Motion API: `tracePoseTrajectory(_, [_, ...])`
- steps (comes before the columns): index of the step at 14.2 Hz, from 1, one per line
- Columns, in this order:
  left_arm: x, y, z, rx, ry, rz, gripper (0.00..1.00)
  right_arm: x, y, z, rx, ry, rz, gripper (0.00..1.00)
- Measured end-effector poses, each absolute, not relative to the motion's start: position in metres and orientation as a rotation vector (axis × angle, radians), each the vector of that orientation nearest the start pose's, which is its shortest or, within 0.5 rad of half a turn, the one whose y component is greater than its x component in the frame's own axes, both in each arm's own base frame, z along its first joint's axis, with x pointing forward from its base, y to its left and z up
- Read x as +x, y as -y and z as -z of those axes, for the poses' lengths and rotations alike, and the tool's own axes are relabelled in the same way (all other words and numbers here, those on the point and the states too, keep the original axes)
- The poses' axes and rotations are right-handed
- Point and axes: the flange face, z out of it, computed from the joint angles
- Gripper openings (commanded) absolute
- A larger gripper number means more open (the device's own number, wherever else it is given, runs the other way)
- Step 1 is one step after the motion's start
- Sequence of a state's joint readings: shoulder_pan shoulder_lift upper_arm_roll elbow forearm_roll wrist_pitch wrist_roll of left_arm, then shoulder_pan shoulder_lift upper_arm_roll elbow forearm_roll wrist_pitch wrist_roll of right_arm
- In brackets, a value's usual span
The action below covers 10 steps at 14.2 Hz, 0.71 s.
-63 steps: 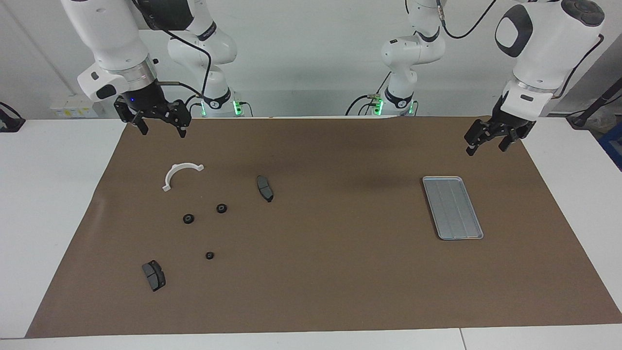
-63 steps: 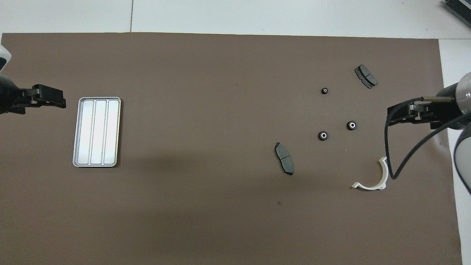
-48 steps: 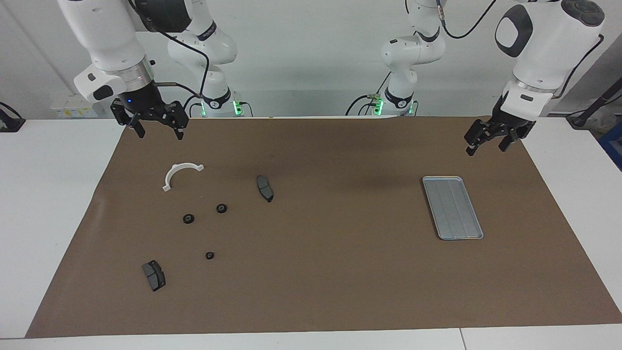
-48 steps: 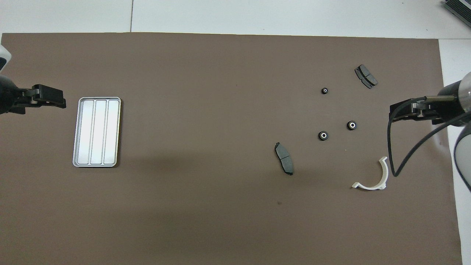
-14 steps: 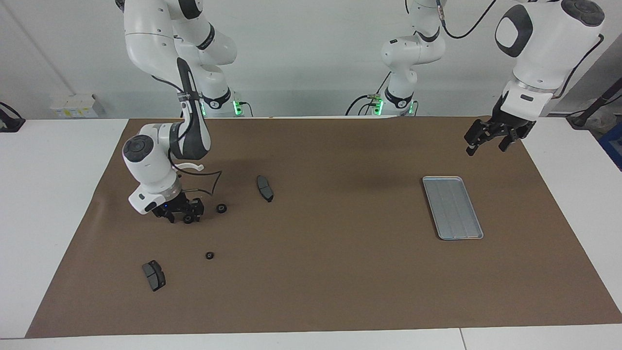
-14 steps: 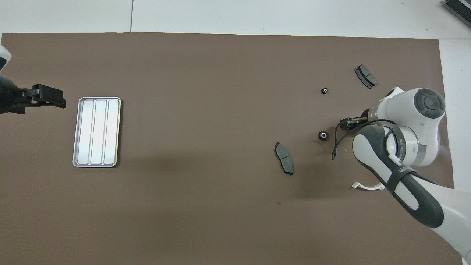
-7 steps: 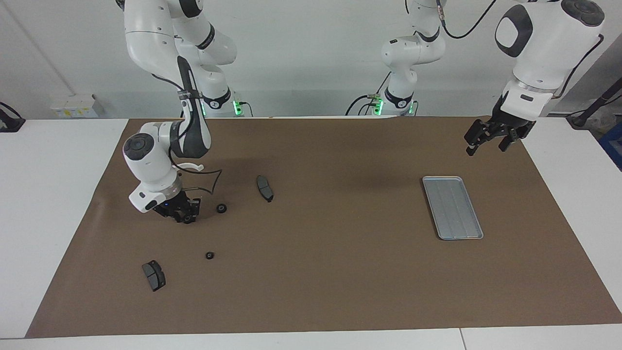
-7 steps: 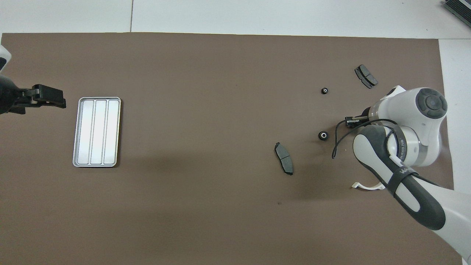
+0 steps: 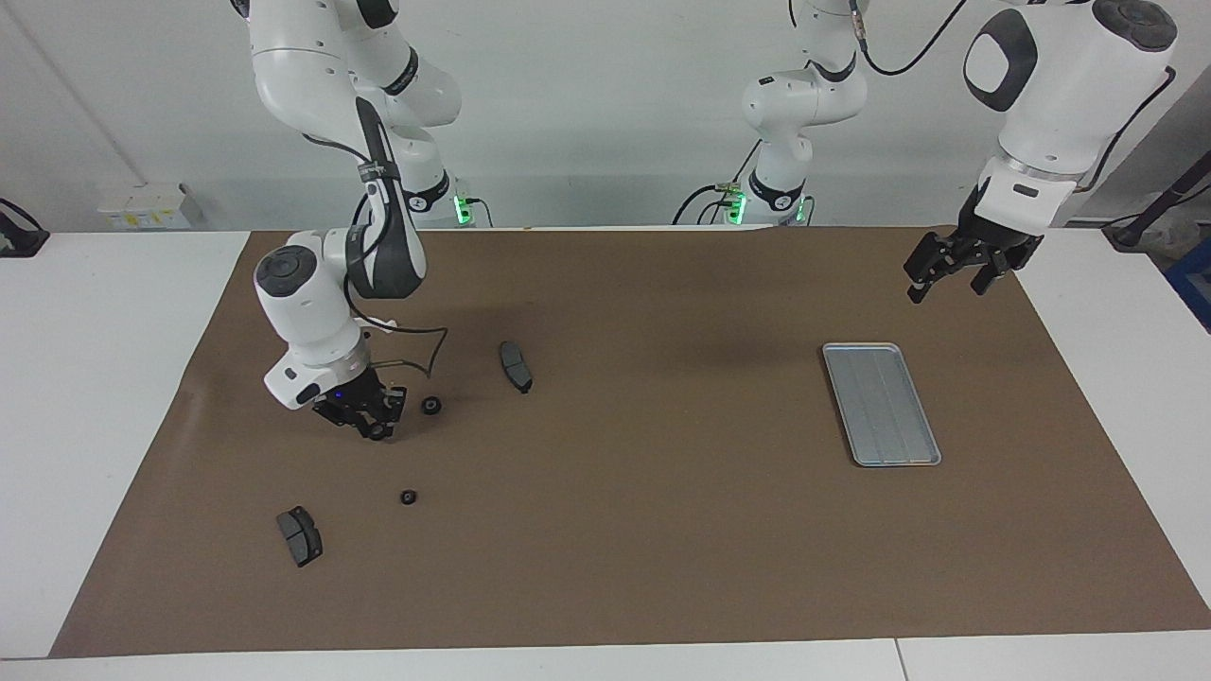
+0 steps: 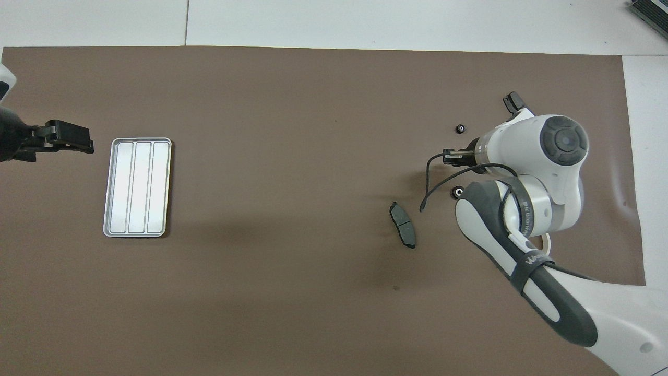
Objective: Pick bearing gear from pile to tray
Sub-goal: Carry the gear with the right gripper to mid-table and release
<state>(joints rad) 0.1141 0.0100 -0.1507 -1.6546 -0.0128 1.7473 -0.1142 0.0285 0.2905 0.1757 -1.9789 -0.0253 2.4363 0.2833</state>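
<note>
The gear point(image 9: 378, 432) sits between the fingertips of my right tool point(image 9: 375, 426), which is closed on it, low over the brown mat point(image 9: 662, 530). From the facing view I judge it just clear of the surface, though I can't be sure. The tray point(image 9: 881, 404) is well away from this tool, at my left arm's end of the counter, and it is empty.

So the step is lift and carry. The gear is tiny and round, and a pinch that is off-centre could let it roll out. I'd go straight up before travelling, move level and unhurried across the open middle of the mat, and come low over the tray before letting go, so it can't bounce over the rim.

Two more gears lie close to the tool: one just beside it point(image 9: 431, 405), toward the left arm's end, and one point(image 9: 408, 497) farther from me. A brake pad point(image 9: 516, 366) lies past the nearer gear and another point(image 9: 299, 535) farther out, so a clean vertical lift avoids nudging any of them.

My right arm is folded down from its base, wrist bent steeply, tool pointing at the mat and slightly tilted. My left tool point(image 9: 956, 270) waits open in the air, near the tray's end of the mat.
</note>
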Motion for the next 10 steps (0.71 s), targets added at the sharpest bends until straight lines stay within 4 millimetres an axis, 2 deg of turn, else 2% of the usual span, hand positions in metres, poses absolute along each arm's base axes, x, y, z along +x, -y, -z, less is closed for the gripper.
tracePoseTrajectory(6, [0.572, 0.022, -0.595, -3.157, 0.125, 0.129, 1.0, 0.6, -0.255, -0.359, -3.055, -0.271, 0.279, 0.0])
tracePoseTrajectory(10, [0.572, 0.022, -0.595, -3.157, 0.125, 0.129, 1.0, 0.603, -0.343, -0.344, -3.058, -0.364, 0.246, 0.0])
